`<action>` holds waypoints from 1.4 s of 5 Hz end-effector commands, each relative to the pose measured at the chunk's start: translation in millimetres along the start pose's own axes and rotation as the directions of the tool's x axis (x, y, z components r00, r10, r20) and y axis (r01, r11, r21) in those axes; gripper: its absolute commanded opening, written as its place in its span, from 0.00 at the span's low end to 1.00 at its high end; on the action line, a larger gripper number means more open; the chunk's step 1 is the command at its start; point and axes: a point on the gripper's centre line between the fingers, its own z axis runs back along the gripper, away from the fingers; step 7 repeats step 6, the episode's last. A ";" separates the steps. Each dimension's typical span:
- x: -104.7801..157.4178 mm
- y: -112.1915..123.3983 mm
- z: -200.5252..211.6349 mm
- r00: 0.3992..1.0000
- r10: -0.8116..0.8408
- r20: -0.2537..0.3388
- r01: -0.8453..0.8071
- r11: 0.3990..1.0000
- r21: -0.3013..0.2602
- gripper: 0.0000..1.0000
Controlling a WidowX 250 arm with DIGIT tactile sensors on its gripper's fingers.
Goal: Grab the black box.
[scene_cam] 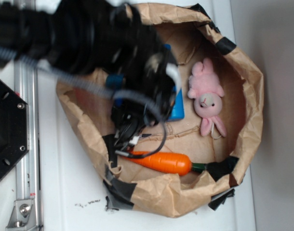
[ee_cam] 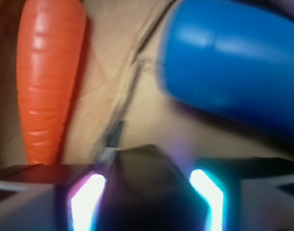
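In the wrist view the black box (ee_cam: 146,192) sits between my gripper (ee_cam: 144,175) fingers, dark and glossy, with one corner pointing forward. It fills the whole gap between the two glowing pads (ee_cam: 86,202), and both sides touch it, so the gripper is shut on the box. In the exterior view the gripper (scene_cam: 126,140) hangs low inside the brown paper bag (scene_cam: 233,62), just above the carrot. The arm and cables hide the box there.
An orange carrot (ee_cam: 48,82) (scene_cam: 164,162) lies left of the gripper. A blue object (ee_cam: 233,62) (scene_cam: 177,109) lies ahead on the right. A pink bunny (scene_cam: 207,96) rests by the bag's far wall. A black hexagonal plate (scene_cam: 5,130) is outside the bag.
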 end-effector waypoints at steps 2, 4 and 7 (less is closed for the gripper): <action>4.5 3.6 68.1 0.986 0.107 0.127 -0.133 0.966 0.220 0.00; -0.5 4.6 137.7 0.953 0.190 0.234 -0.280 0.847 0.451 0.00; -0.1 -10.9 140.6 0.959 0.196 0.204 -0.256 0.908 0.331 0.00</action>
